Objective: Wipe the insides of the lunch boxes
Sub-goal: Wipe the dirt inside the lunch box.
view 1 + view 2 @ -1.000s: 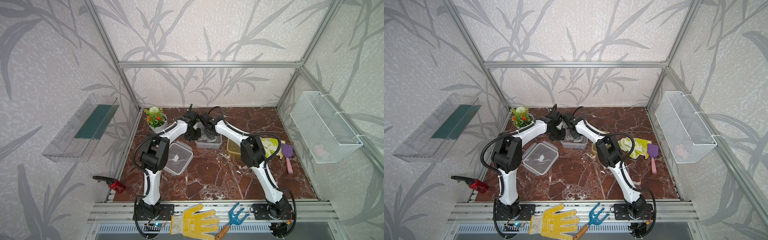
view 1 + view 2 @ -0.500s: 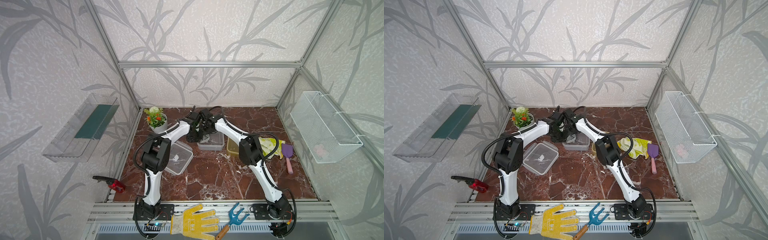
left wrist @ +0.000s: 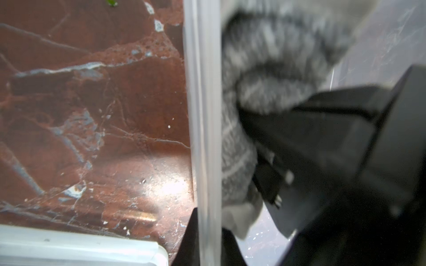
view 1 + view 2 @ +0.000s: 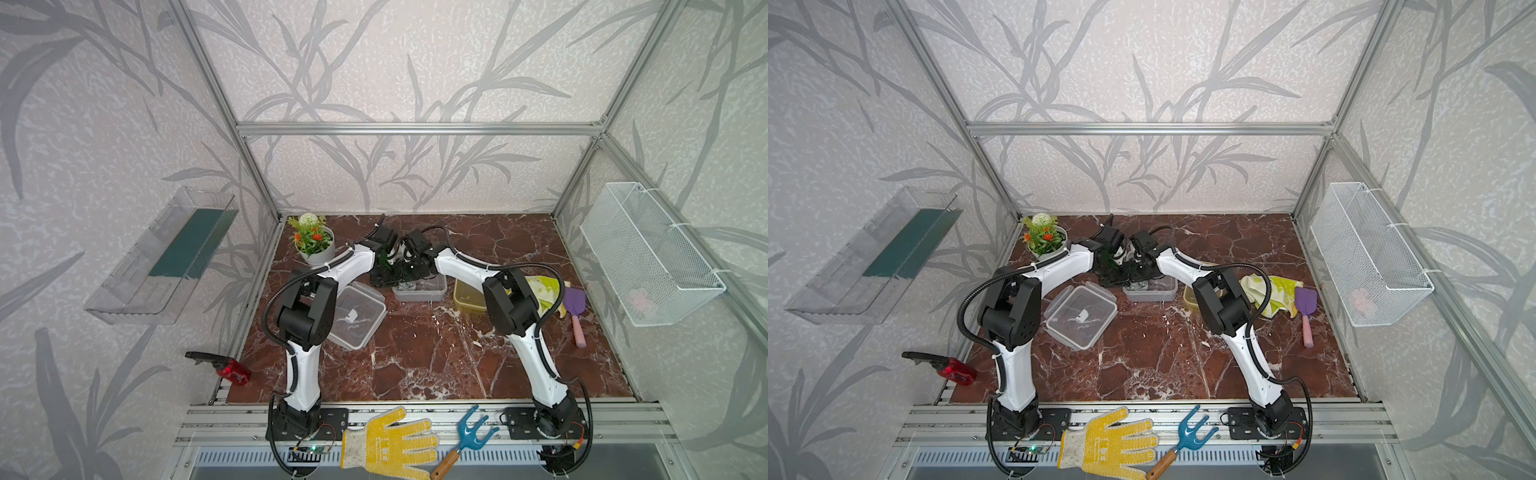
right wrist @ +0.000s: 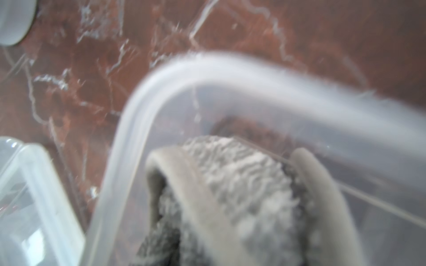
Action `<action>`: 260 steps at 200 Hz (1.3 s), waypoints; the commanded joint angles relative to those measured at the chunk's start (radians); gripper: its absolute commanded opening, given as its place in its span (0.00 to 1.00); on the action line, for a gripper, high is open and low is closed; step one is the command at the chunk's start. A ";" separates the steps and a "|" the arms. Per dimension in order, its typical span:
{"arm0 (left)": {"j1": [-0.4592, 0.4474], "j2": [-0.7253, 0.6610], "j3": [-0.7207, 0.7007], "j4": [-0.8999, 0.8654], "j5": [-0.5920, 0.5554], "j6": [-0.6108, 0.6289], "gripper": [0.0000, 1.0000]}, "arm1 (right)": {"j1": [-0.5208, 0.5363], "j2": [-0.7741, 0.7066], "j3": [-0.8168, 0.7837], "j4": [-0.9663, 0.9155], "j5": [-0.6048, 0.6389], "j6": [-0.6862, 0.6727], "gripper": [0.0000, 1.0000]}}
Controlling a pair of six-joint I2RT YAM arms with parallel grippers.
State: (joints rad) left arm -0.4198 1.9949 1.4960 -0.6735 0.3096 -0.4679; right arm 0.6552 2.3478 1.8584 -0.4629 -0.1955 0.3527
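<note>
The clear greyish lunch box [image 4: 428, 291] [image 4: 1156, 293] stands open on the marble floor at the back middle. My left gripper [image 3: 205, 232] is shut on its left wall [image 3: 202, 129], one jaw on each side; in a top view this gripper [image 4: 384, 276] is at the box's left end. My right gripper [image 4: 409, 272] reaches down into the box, shut on a grey fluffy cloth [image 5: 242, 195] [image 3: 244, 92] that covers its fingers. The cloth lies against the box's rounded corner [image 5: 149, 103]. The amber-yellow lunch box [image 4: 467, 295] sits just right of the grey one, partly behind my right arm.
The grey box's lid [image 4: 353, 316] [image 4: 1081, 316] lies left of it, near my left arm. A flower pot [image 4: 316, 247] stands back left. A yellow-green cloth [image 4: 546, 289] and a purple scoop [image 4: 575, 309] lie right. A glove [image 4: 390, 442] and a rake [image 4: 465, 440] rest on the front rail.
My right gripper has slid the grey cloth forward and down inside the box, toward its left end. My left gripper has kept its hold on the wall.
</note>
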 commanded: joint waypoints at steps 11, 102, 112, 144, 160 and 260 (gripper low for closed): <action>0.007 -0.044 -0.024 0.099 0.079 -0.035 0.11 | 0.026 -0.037 -0.139 0.035 -0.234 0.022 0.06; 0.030 -0.084 -0.017 0.049 -0.017 -0.025 0.12 | 0.006 -0.045 -0.069 -0.391 -0.131 -0.239 0.06; 0.030 -0.086 -0.015 0.041 -0.034 -0.021 0.11 | 0.006 -0.037 -0.045 -0.453 -0.043 -0.275 0.06; 0.030 -0.088 -0.011 0.013 -0.069 -0.007 0.11 | 0.006 -0.024 0.000 -0.560 0.279 -0.354 0.06; 0.029 -0.091 -0.014 0.002 -0.081 0.000 0.12 | 0.004 0.000 0.046 -0.606 0.433 -0.390 0.06; 0.041 -0.084 -0.030 -0.009 -0.081 -0.001 0.12 | 0.029 0.077 0.277 -0.592 0.516 -0.452 0.07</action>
State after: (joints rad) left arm -0.4034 1.9583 1.4704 -0.6666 0.2428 -0.4633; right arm 0.6807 2.4454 2.1593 -1.0660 0.4202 -0.0841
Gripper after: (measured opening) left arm 0.117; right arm 0.068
